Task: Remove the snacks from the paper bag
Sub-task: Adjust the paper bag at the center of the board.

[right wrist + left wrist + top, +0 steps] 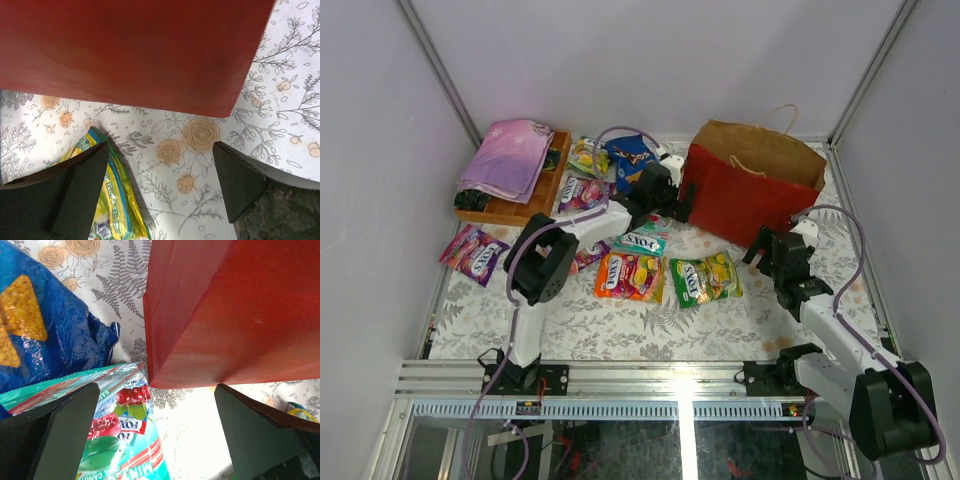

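The red paper bag (pixel 750 200) stands at the back right with its brown mouth and handles up. Snacks lie on the cloth to its left: a dark-blue chip bag (pixel 630 158), a teal packet (pixel 642 240), an orange packet (pixel 630 275), a green-yellow packet (pixel 705 278) and purple packets (pixel 475 253). My left gripper (pixel 675 200) is open and empty at the bag's left lower corner (pixel 235 315), over the teal packet (pixel 125 430) and beside the chip bag (pixel 45 325). My right gripper (pixel 765 250) is open and empty at the bag's front right corner (pixel 135 50), beside the green-yellow packet (pixel 112 200).
A wooden tray (pixel 535 195) at the back left carries a folded pink-purple cloth (pixel 508 158). A small black object (pixel 472 200) lies at its near corner. Grey walls close in the left, back and right. A metal rail (pixel 620 380) runs along the front edge.
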Action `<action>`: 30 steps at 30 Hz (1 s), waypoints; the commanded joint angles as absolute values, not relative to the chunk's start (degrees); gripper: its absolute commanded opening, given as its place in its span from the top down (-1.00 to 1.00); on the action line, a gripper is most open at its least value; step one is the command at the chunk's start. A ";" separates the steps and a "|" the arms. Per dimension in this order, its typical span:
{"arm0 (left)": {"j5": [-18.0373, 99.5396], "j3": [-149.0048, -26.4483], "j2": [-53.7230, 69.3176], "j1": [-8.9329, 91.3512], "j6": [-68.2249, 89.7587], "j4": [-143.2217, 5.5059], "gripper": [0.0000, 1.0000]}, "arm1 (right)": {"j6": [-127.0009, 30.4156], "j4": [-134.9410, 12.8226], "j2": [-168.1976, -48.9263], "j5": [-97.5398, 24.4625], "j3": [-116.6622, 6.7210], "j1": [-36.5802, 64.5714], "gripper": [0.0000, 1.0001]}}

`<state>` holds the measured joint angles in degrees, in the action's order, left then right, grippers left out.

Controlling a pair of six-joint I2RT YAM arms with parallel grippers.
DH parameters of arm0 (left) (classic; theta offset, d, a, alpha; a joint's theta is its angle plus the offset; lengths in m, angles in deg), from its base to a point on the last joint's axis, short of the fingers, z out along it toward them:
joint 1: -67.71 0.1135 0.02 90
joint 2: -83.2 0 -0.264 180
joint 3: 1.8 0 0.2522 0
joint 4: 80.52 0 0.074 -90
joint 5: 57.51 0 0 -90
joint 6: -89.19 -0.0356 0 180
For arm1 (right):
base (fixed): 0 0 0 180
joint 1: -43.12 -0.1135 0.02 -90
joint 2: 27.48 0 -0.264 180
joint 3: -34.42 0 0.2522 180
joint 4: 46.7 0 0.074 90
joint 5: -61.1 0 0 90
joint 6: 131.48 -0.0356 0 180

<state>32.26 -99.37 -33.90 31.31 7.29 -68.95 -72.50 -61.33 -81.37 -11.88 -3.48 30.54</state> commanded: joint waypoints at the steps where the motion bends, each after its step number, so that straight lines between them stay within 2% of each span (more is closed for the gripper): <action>1: 31.34 -104.99 -38.13 31.01 6.83 -66.31 -1.00 | -74.44 -48.29 -86.82 -12.37 -3.17 31.73 -0.82; 11: 30.54 -120.44 -48.44 34.80 12.49 -60.91 -0.99 | -73.61 -34.24 -110.09 -15.42 -15.00 33.12 -0.81; 20: 40.42 -137.99 -58.37 42.91 20.65 -55.12 -0.99 | -72.78 -30.24 -128.87 -18.00 -33.26 33.15 -0.91; 25: 39.53 -133.73 -50.05 44.71 16.74 -55.95 -0.99 | -71.05 -31.89 -126.52 -20.92 -35.19 33.13 -1.00; 27: 37.87 -127.58 -43.29 44.98 15.05 -57.32 -0.99 | -71.22 -32.07 -121.37 -22.87 -32.57 33.06 -0.98; 30: 34.89 -111.71 -29.72 45.11 14.46 -64.28 -1.00 | -73.05 -31.43 -112.26 -28.47 -26.96 33.08 -0.98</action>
<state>37.48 -123.98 -47.07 45.91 17.03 -56.19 -72.35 -34.51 -124.93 -21.56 -31.56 33.01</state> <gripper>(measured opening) 0.997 0.993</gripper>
